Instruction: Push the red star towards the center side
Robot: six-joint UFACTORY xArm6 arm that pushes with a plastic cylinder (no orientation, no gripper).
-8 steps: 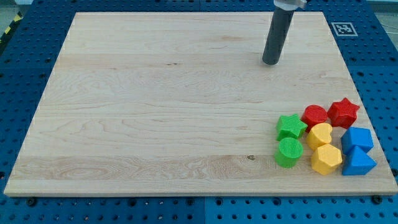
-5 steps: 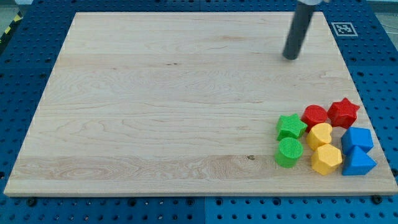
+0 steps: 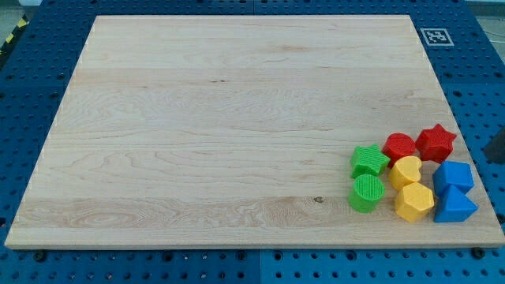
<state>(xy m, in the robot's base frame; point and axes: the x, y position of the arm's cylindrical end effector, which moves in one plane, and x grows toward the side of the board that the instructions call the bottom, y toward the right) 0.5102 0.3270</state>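
Observation:
The red star (image 3: pixel 435 143) sits near the board's right edge, at the top right of a tight cluster of blocks. A second red block (image 3: pixel 400 147) touches its left side. A blue block (image 3: pixel 454 176) lies just below it. Only a dark sliver of my rod shows at the view's right edge, off the board. My tip (image 3: pixel 494 158) is to the right of the red star, a little lower, and apart from it.
The cluster also holds a green star (image 3: pixel 368 160), a green cylinder (image 3: pixel 366 192), a yellow heart (image 3: pixel 406 170), a yellow hexagon (image 3: pixel 413 202) and a second blue block (image 3: pixel 455 207). The wooden board (image 3: pixel 221 126) lies on a blue pegboard. A marker tag (image 3: pixel 436 36) sits at the top right.
The rod has left the top of the board, swung right and come down to the view's right edge beside the red star. No block has moved.

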